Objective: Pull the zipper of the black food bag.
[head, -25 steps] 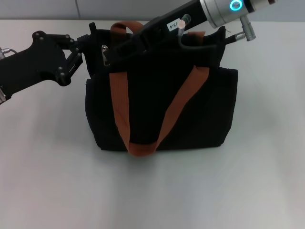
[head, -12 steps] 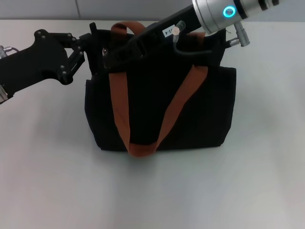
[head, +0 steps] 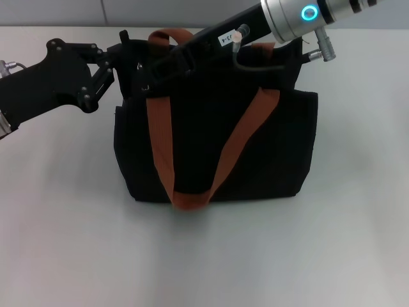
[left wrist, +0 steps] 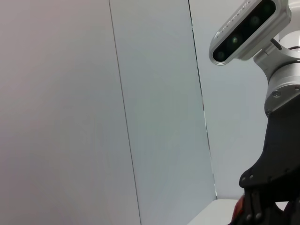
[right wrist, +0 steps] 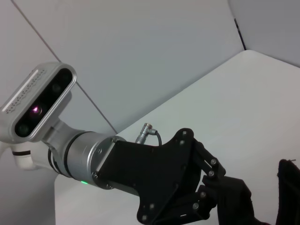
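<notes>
The black food bag (head: 211, 147) stands upright mid-table with two orange-brown strap handles (head: 160, 141). My left gripper (head: 121, 52) is at the bag's top left corner, shut on the black fabric edge; the right wrist view shows it (right wrist: 213, 190) pinching that fabric (right wrist: 234, 199). My right gripper (head: 150, 71) reaches from the upper right across the bag's top to its left end, over the zip track. The zipper pull is mostly hidden under it; only a small silver glint (head: 139, 64) shows. The right gripper's body also shows in the left wrist view (left wrist: 276, 159).
The white table (head: 204, 256) runs all around the bag. A grey panelled wall (left wrist: 140, 93) stands behind. The right arm's silver wrist (head: 300, 16) with a lit ring hangs over the bag's back right.
My right gripper has moved left along the bag's top and now covers the silver pull that showed earlier. The left gripper has not moved, still holding the corner.
</notes>
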Controlling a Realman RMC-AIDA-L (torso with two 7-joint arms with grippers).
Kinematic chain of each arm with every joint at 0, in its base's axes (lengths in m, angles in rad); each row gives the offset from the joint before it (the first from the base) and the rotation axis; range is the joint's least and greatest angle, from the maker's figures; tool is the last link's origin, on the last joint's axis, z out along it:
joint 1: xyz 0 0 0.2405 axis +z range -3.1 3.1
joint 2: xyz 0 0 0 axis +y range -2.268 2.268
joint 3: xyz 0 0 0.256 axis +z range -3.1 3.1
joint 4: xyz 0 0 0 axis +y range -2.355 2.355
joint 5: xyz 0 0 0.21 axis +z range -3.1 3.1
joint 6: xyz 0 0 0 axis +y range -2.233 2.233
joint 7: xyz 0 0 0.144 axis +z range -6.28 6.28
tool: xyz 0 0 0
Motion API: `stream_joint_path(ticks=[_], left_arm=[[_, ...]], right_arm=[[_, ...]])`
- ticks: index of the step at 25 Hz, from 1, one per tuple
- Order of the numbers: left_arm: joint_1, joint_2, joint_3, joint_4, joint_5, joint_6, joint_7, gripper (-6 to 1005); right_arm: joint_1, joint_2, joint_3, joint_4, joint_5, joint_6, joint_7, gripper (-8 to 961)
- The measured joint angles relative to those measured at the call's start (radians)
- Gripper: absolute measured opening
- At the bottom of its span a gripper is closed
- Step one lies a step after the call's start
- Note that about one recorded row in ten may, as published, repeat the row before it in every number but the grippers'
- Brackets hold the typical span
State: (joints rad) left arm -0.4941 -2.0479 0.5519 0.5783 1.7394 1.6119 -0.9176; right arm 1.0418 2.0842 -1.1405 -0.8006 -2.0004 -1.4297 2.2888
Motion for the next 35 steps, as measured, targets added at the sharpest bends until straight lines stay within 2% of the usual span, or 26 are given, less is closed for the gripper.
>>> stream_joint_path(ticks=[8, 29, 35], left_arm=[[0.003, 0.000, -0.001, 0.000, -0.006, -0.001, -0.001, 23], [-0.028, -0.013, 0.010, -0.004, -0.009, 0.003, -0.005, 24], [-0.017, -0.012, 0.002, -0.002, -0.009, 0.003, -0.005, 28]], right_arm=[[-0.008, -0.001, 0.002, 0.000, 0.000, -0.015, 0.013, 204], [0.004, 0.005, -0.060, 0.038, 0.037, 0.078, 0.014, 175], [-0.004, 0.004, -0.058, 0.038, 0.037, 0.087, 0.011, 167]])
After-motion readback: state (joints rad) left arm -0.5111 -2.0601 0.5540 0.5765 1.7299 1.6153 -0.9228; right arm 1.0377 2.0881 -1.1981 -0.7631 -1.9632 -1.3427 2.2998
